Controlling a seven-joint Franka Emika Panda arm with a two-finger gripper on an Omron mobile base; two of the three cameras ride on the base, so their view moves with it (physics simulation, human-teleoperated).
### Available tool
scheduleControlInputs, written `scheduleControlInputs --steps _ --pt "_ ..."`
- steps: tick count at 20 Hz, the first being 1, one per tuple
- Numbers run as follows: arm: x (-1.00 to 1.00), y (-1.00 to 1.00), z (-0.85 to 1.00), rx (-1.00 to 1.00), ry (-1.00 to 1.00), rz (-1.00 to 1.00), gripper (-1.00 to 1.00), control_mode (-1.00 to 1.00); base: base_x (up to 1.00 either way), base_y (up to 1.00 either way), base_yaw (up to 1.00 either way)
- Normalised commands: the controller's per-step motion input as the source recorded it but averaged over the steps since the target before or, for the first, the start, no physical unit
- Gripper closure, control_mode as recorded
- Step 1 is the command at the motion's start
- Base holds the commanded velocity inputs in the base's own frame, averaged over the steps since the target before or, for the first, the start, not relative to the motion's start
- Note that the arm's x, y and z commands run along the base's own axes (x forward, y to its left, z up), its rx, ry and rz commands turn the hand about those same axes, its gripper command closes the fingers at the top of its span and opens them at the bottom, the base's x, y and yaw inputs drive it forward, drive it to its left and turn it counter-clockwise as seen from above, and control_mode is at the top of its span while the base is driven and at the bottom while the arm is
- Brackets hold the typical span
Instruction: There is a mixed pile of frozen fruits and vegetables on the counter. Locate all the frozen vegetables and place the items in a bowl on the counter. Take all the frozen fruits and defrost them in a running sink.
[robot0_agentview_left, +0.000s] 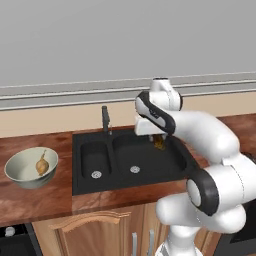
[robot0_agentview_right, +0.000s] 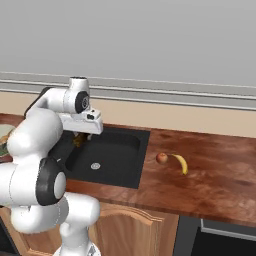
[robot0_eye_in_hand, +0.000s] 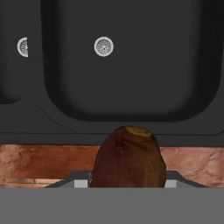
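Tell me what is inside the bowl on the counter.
The bowl holds one tan bulb with a thin stem, resting toward its right side. The near wall hides part of the bowl's floor, so anything small lying there cannot be seen.

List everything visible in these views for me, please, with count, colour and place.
counter: one, reddish-brown wood, around the sink
sink: one, black, two basins, set into the counter
faucet: one, black, behind the sink
bowl: one, pale greenish-cream, on the counter left of the sink
tan bulb: one, inside the bowl
apple: one, red, on the counter right of the sink
banana: one, yellow, beside the apple
brown lump: one, dark olive-brown, held above the sink
end effector: one, shut on the brown lump
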Motion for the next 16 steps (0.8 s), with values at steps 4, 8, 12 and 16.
scheduleControlInputs --steps 4,8,12,16 --pt "-0.20 0.90 -0.06 0.05 -0.11 0.01 1.00 -1.00 0.00 0.00 0.00" --pt "-0.07 0.86 -0.11 0.04 -0.13 0.01 1.00 -1.00 0.00 0.00 0.00" --pt "-0.02 0.84 -0.04 0.01 -0.15 0.03 1.00 -1.00 0.00 0.00 0.00" --pt "0.23 0.80 0.16 0.00 -0.05 0.00 1.00 -1.00 0.00 0.00 0.00"
